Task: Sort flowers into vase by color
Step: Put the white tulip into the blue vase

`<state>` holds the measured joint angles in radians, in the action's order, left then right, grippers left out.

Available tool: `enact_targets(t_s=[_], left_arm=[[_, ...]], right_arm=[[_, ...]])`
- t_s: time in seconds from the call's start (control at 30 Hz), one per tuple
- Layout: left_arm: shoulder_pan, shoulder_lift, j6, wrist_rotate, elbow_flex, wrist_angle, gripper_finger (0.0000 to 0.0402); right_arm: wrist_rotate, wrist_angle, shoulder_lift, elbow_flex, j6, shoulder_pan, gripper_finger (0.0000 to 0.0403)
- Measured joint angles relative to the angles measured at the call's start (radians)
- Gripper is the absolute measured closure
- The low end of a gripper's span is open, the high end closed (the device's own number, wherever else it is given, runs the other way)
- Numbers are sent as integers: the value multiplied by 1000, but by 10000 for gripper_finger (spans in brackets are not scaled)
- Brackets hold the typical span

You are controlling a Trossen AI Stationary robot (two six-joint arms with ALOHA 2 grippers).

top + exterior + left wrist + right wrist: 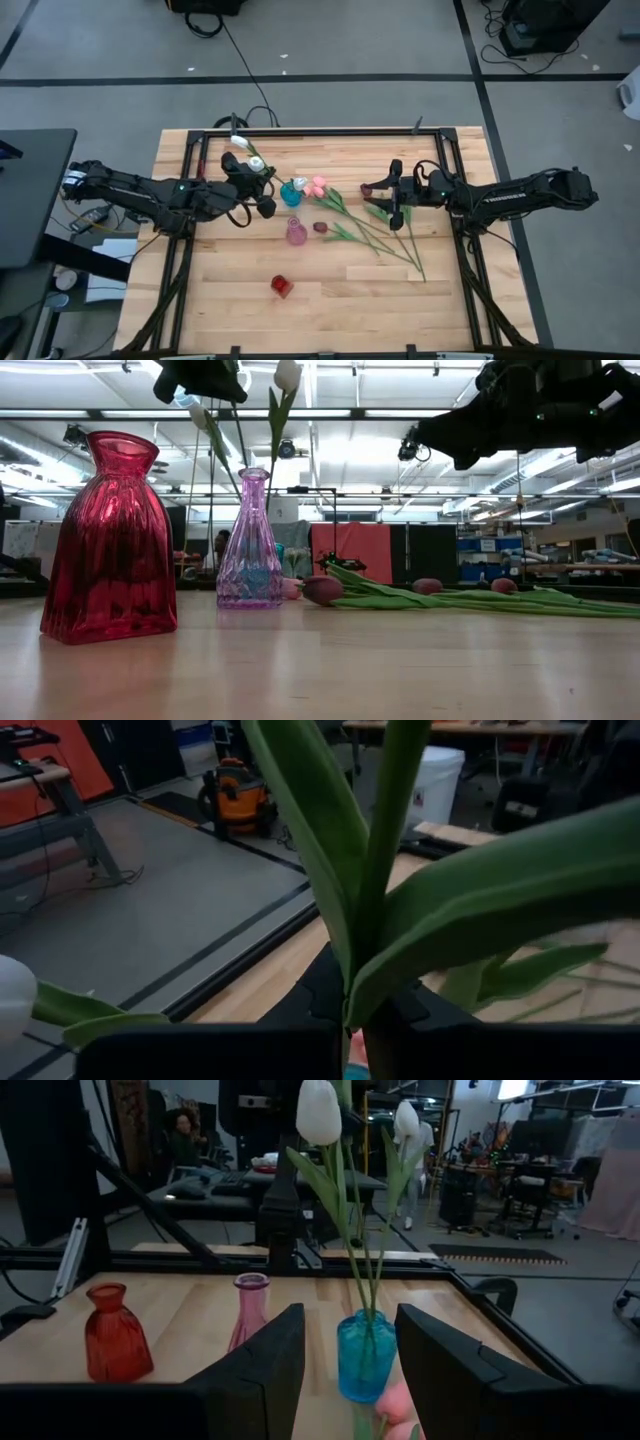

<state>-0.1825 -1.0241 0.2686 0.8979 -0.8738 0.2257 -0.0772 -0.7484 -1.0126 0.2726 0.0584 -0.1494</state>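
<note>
Two white tulips [318, 1110] [406, 1118] stand with their stems in the blue vase [366, 1355]. My left gripper [268, 188] is beside that vase on its left, raised above the table, shut on a tulip stem. A pink vase [296, 233] and a red vase [281, 287] stand nearer the front. Pink tulips [318, 185] and maroon ones [320, 227] lie on the table, their stems [385, 240] fanning to the right. My right gripper [393, 197] hovers open over those stems, pointing at the blue vase. My left gripper pinches a white tulip's green stem [362, 990] between its two fingers, just where the long leaves branch off. The fingers come nearly level from the table's left and lie across the stem. The tulip stands roughly upright, its lower end going down into the blue vase.
A black frame [320, 131] runs round the wooden table top [230, 300]. Bare wood lies along the front and at the front right. Beyond the table are a grey floor, cables and workshop benches; a person [182, 1130] sits far off in the room.
</note>
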Motion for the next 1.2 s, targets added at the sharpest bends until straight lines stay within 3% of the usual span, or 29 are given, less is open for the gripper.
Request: enact_targets(t_s=[0.27, 0.6, 0.8, 1.2], left_arm=[[36, -89, 34, -44, 0, -13, 382], [138, -222, 84, -282, 0, -13, 382], [193, -238, 84, -385, -3, -25, 382], [222, -241, 50, -422, -3, -16, 372]], right_arm=[[-5, 10, 0, 0, -2, -26, 238], [-6, 11, 0, 0, 0, -26, 238], [-5, 12, 0, 0, -5, -26, 238], [-2, 19, 0, 0, -3, -26, 238]])
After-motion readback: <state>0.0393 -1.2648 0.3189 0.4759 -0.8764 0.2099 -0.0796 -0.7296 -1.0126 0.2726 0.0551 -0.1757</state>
